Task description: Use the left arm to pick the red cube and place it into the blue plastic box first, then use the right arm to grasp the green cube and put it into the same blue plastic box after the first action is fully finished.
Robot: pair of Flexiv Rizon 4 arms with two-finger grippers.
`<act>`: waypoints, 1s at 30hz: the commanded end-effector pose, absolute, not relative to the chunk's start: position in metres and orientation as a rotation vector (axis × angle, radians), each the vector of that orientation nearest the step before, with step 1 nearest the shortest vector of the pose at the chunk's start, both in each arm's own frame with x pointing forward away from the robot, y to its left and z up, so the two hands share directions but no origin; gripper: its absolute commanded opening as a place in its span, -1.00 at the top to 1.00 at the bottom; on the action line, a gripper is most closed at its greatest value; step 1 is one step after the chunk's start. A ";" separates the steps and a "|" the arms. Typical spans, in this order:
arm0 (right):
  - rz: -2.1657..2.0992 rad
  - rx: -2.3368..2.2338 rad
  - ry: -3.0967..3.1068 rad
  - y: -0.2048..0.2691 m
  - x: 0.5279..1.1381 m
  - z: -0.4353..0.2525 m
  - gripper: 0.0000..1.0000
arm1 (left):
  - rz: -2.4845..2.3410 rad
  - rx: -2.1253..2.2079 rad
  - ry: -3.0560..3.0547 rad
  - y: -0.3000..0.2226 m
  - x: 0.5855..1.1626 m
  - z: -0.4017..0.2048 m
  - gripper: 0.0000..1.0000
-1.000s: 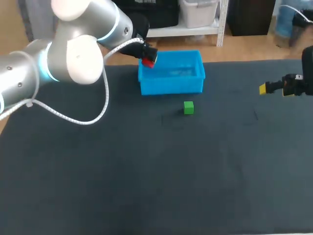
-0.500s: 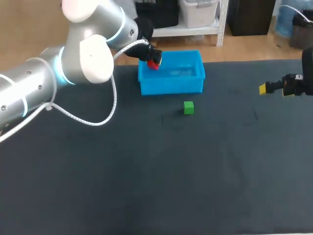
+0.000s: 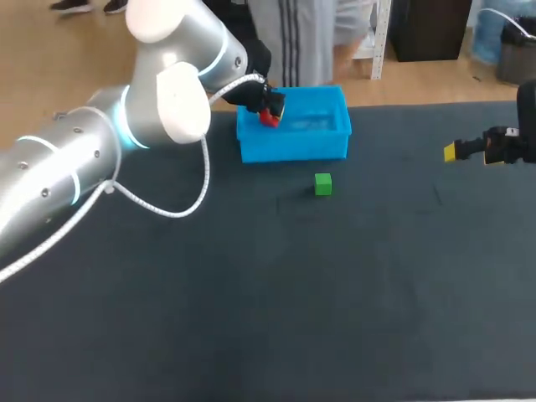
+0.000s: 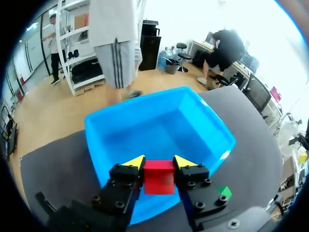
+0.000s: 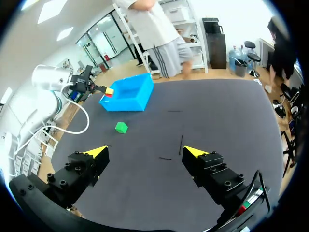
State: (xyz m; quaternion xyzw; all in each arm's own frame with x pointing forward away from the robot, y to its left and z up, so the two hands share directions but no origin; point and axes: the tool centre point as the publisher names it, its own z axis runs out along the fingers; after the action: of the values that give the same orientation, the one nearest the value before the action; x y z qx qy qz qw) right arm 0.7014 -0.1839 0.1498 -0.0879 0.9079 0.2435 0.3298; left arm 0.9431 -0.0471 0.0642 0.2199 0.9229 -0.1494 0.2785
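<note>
Snugly between left fingers (image 4: pixel 135 162) — red cube (image 4: pixel 159 177), seemingly above the blue box (image 4: pixel 193 129)

Cubes: I count two, one red cube (image 4: pixel 159 178) and one green cube (image 3: pixel 322 184).
Boxes: I see one blue plastic box (image 3: pixel 293 150).
Grippers: I have two, left gripper (image 4: pixel 159 162) and right gripper (image 5: pixel 145 151).

Overhead — two wrist fisheyes (common box (image 3: pixel 293 147))

- Left arm (image 3: pixel 126 126): enters from the left side, elbow raised, forearm extended forward and toward the middle.
- Left gripper (image 4: pixel 158 163): both fingers clamped on the red cube (image 4: pixel 158 180), carried aloft.
- Right gripper (image 5: pixel 146 152): at the far right, fingers spread wide apart.
</note>
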 end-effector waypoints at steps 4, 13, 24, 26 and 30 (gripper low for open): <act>0.636 -0.231 2.375 -0.185 0.701 0.150 -1.00 | -0.386 0.603 2.519 -0.054 0.961 0.053 1.00; 0.636 -0.231 2.375 -0.185 0.701 0.150 -1.00 | -0.367 0.609 2.548 -0.056 0.958 0.048 1.00; 0.636 -0.231 2.375 -0.185 0.701 0.150 -1.00 | -0.346 0.618 2.561 -0.055 0.956 0.046 -0.77; 0.636 -0.231 2.375 -0.185 0.701 0.150 -1.00 | -0.342 0.622 2.560 -0.056 0.955 0.047 -1.00; 0.636 -0.231 2.375 -0.185 0.701 0.150 -1.00 | -0.330 0.631 2.552 -0.057 0.951 0.055 -1.00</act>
State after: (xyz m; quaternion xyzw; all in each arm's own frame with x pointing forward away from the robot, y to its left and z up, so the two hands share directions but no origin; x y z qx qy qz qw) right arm 0.7014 -0.1839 0.1498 -0.0879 0.9079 0.2435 0.3298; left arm 0.9487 -0.0549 0.0498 0.2292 0.9330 -0.1244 0.2481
